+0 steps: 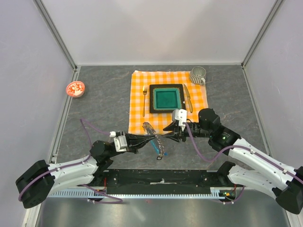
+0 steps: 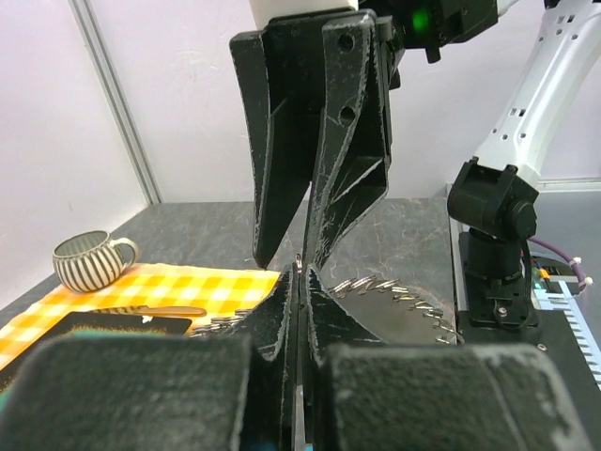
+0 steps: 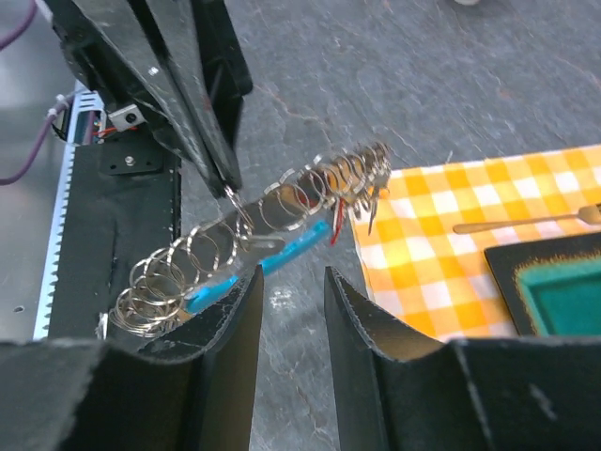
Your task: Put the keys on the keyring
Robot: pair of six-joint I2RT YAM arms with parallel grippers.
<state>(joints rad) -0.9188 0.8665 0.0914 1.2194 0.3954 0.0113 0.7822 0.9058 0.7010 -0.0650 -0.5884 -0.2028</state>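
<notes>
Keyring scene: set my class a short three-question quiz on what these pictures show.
1. Which gripper holds the keyring?
2. True or false: the right gripper is shut.
3. In the top view, where does the fork lie from the plate? A left, B right, C on it.
Key: 1 the left gripper; 2 false, it is open; 3 A.

The dark grey marbled counter (image 1: 104, 104) carries an orange-checked cloth (image 1: 137, 120), a red-and-white dish (image 1: 75, 88) at its far left, and a striped mug (image 1: 198, 74), seemingly on the cloth's corner.
</notes>
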